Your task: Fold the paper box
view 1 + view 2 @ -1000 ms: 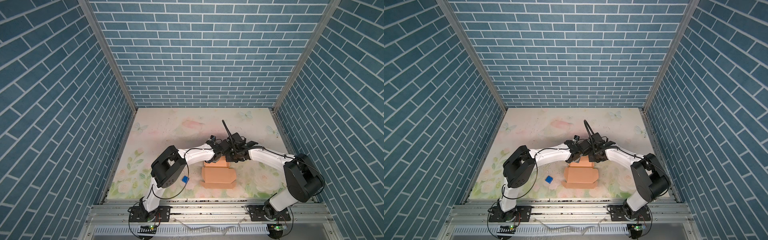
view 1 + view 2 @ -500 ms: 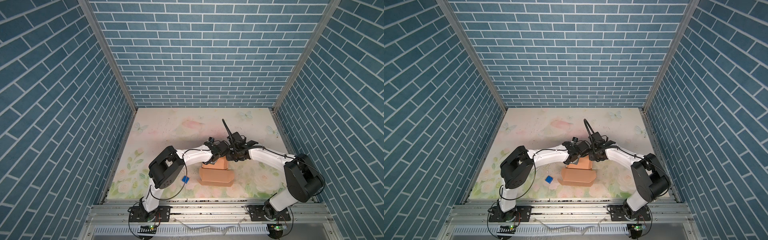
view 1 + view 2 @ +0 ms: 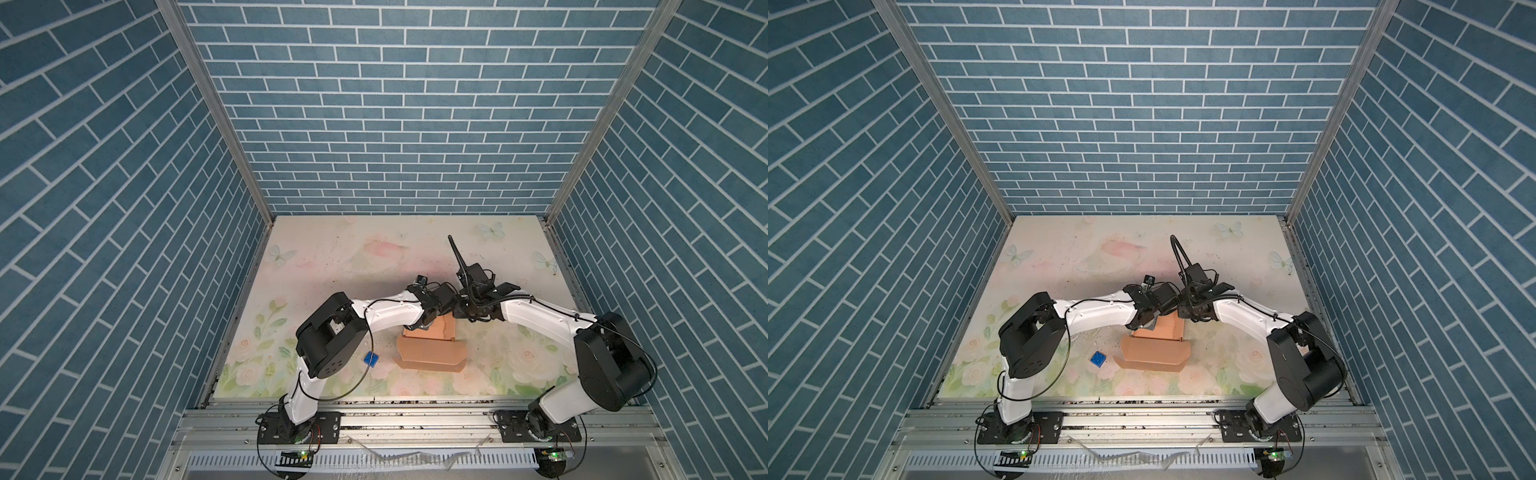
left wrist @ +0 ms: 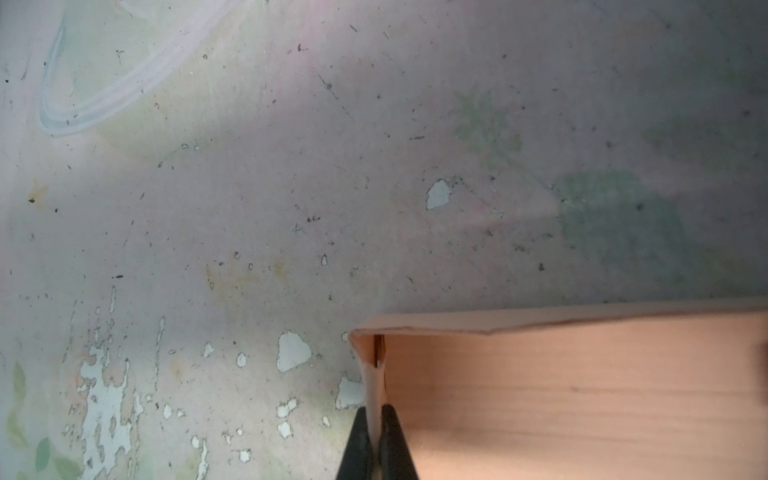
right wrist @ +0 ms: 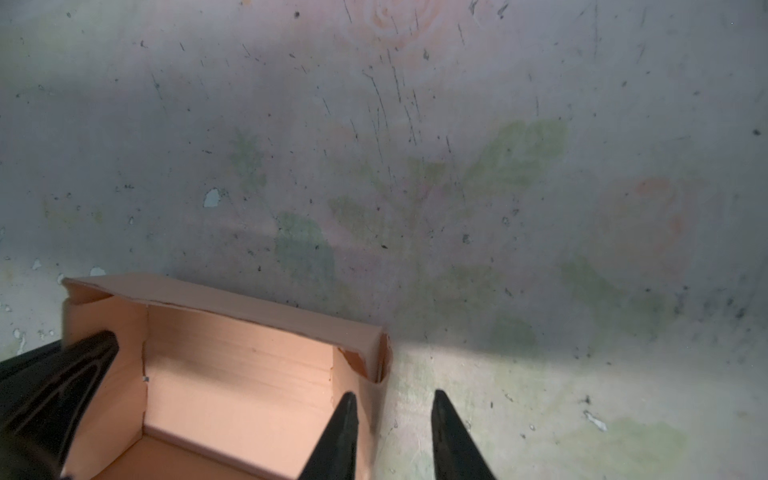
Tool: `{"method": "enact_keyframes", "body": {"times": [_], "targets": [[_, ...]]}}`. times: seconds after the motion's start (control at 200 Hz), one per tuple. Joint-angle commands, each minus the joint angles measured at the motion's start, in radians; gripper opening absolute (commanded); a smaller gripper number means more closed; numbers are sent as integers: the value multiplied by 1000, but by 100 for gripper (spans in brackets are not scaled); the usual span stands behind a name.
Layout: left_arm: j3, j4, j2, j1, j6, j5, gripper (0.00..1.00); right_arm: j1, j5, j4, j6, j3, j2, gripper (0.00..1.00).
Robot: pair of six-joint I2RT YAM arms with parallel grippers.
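Wrist views: left hand [image 4: 375, 412] pinches paper box [image 4: 582, 395] edge, right hand [image 5: 393, 395] gapes astride another.

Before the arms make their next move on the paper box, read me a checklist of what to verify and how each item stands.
1. Left gripper holding a wall of the paper box: ok, shut on the wall.
2. Right gripper set at the opposite wall: ok, open, one finger inside and one outside.
3. Corner flap beside the right gripper intact: not ok, its edge looks ragged.
4. Lid folded over: not ok, it lies open.
5. Blue cube clear of the box: ok, it sits apart on the left arm's side.
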Motion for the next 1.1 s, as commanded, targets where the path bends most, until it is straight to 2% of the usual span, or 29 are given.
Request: {"method": "enact_keyframes", "body": {"times": [0.0, 0.525, 0.645, 0.88, 1.04, 1.095], "targets": [[-36, -32, -12, 2, -6, 19, 0, 0, -12, 22, 42, -28, -14, 31], [-85, 11, -48, 0, -41, 55, 0, 43, -45, 90, 89, -96, 12, 22], [-104, 21, -69, 1, -56, 53, 0, 53, -41, 92, 95, -107, 13, 11], [-163, 55, -128, -1, -102, 54, 0, 88, -9, 87, 102, -114, 19, 11], [-201, 77, -168, -4, -129, 56, 0, 116, 41, 75, 98, -112, 15, 0], [-218, 87, -189, -7, -145, 54, 0, 124, 57, 78, 97, -116, 11, 0]]}}
